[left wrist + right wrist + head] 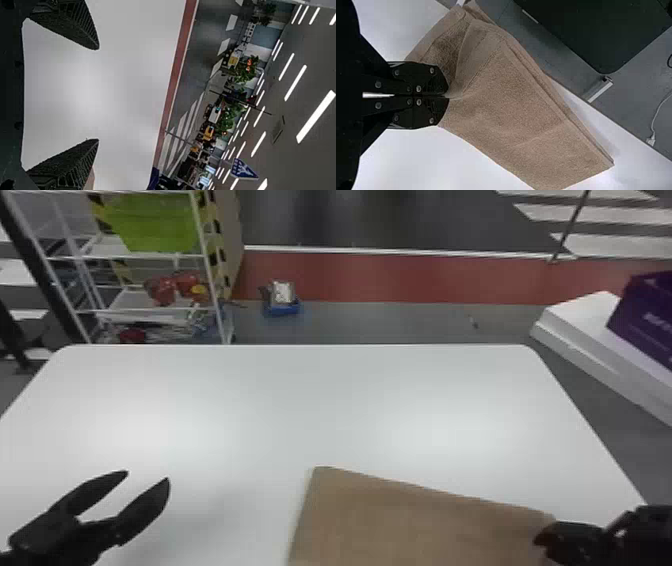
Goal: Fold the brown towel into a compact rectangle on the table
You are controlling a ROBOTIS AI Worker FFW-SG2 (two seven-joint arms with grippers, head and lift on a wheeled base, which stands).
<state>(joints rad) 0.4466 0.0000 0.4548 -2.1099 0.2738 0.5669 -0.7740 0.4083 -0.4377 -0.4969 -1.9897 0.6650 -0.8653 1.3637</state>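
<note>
The brown towel [390, 520] lies at the lower right of centre in the head view, its near part cut off by the bottom edge. It is in layers: the right wrist view shows stacked edges along one side, a stitched border band, and a raised, curled fold at the pinch. The outline is a slanted four-sided shape, its upper edge sloping down toward the right.

The right gripper [541, 536], at the lower right of the frame, has its fingers together, clamped on the towel's right-hand part.

The left gripper [148, 476], at the lower left, stands well apart from the towel. Its fingers are spread, with nothing between them.

The white table [310, 400] fills most of the lower frame; its two far corners are rounded.

Beyond it, at the upper left, stands a white wire rack [206, 260] holding a green bin [150, 225], with red items [175, 287] on a lower level. A small blue container [282, 309] sits on the floor just right of the rack. A red floor strip [400, 277] crosses behind. At the right edge, a purple box [645, 320] rests on a white slab [575, 325].
</note>
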